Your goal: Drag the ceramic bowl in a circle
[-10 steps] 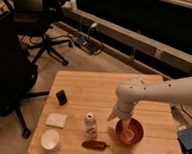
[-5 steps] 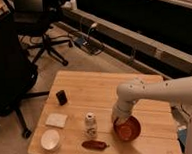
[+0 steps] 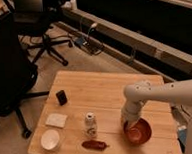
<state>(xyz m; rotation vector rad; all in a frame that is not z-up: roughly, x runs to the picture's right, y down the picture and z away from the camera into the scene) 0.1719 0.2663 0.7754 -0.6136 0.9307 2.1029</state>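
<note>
Since 0.5 s ago the round orange-red ceramic bowl (image 3: 140,133) has slid to the right and a little toward the near edge of the pale wooden worktop (image 3: 110,90), and my white arm (image 3: 161,92) has swung that way with it. My pincer (image 3: 127,123) is down at the bowl's left rim. It is clamped on that rim. The bowl sits in the near right part of the worktop, its paler inside facing up.

The other 5 things on the worktop have kept their places. A small black box-shaped object (image 3: 61,97) stands toward the left edge, and a flat white square pad (image 3: 56,119) lies nearer the front. A small white bowl (image 3: 50,140) rests by the near left corner. An upright pale bottle (image 3: 90,123) stands between the 2 bowls. A dark red oblong packet (image 3: 94,145) lies just in front of it, close to the near edge.

Around me the room is dim. Beyond the worktop, on the grey floor, a black office chair (image 3: 46,42) stands on its star base at the far left. Loose cables (image 3: 89,42) lie beside a long low ledge (image 3: 137,40) that runs diagonally across the back.
</note>
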